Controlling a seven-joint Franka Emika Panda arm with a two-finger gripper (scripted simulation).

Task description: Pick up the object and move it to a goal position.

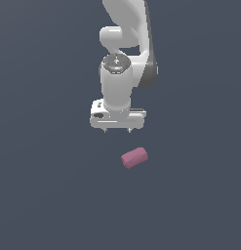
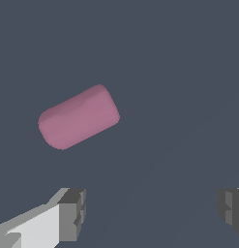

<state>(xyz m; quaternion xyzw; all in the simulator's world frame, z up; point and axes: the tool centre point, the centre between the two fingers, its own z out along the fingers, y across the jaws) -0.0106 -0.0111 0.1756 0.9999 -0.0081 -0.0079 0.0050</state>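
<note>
While apparently untouched, block [image 1: 134,157], pincer [image 1: 117,130] agape.

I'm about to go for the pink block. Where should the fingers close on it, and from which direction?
Grip the pink block at its middle, across the short width, coming straight down from above. It lies flat and skewed to the gripper, so the wrist probably needs turning until the fingers face its two long sides. The gripper is open, apart from the block and not yet over it.

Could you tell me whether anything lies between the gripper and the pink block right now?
Nothing does. In the exterior view only bare dark surface separates the open gripper from the pink block, and the wrist view shows the same.
</note>
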